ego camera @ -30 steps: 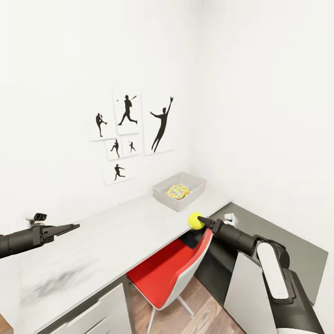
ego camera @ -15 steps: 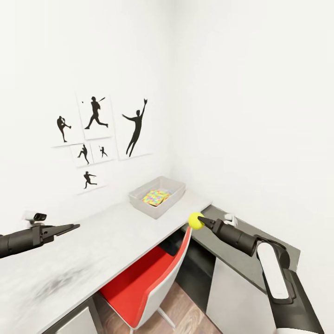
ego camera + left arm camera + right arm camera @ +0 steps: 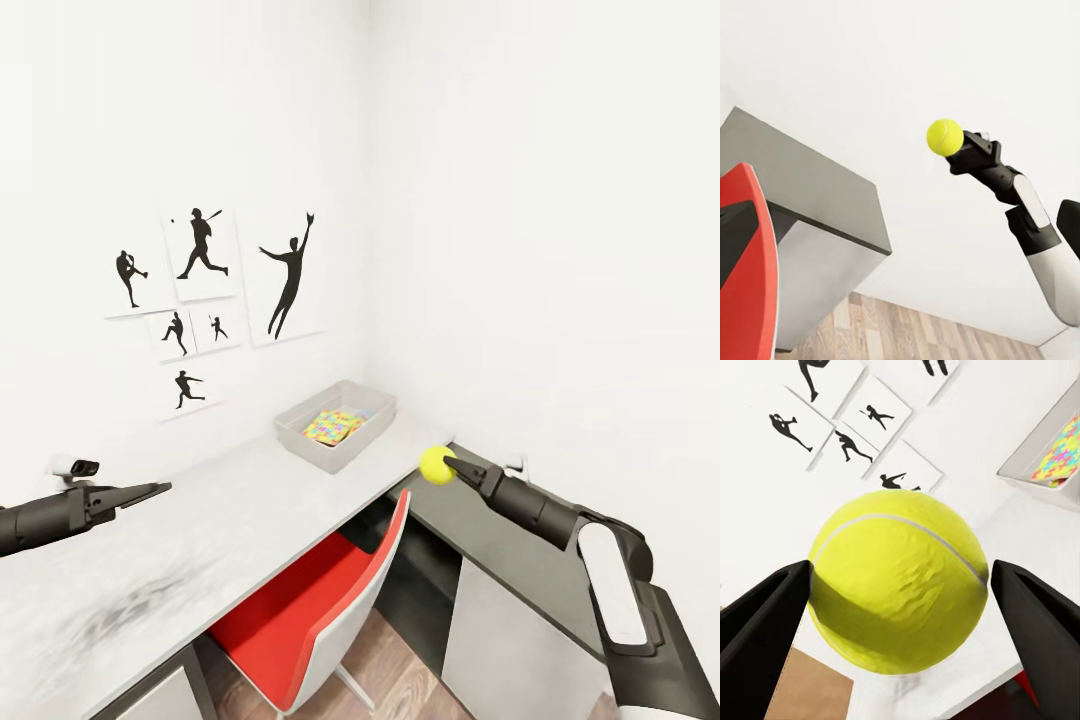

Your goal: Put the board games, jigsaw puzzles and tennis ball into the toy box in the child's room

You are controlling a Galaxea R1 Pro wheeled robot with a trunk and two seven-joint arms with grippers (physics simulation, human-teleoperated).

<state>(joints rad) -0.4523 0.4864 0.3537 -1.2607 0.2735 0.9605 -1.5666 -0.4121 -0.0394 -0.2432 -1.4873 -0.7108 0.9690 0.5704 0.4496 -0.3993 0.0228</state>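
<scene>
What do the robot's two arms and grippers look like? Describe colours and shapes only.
Both arms are slim matt-black tubes. The right arm widens into a black segment with a white oblong panel. The left gripper and right gripper have thin, pointed black fingers. No cables or markings are visible.

Low angular table (image 3: 230,520): pale grey top section along the wall, dark grey top section at right. A translucent grey rectangular toy box (image 3: 338,425) rests on the pale section near the corner, with a neon multicoloured jigsaw puzzle (image 3: 334,425) inside.
</scene>
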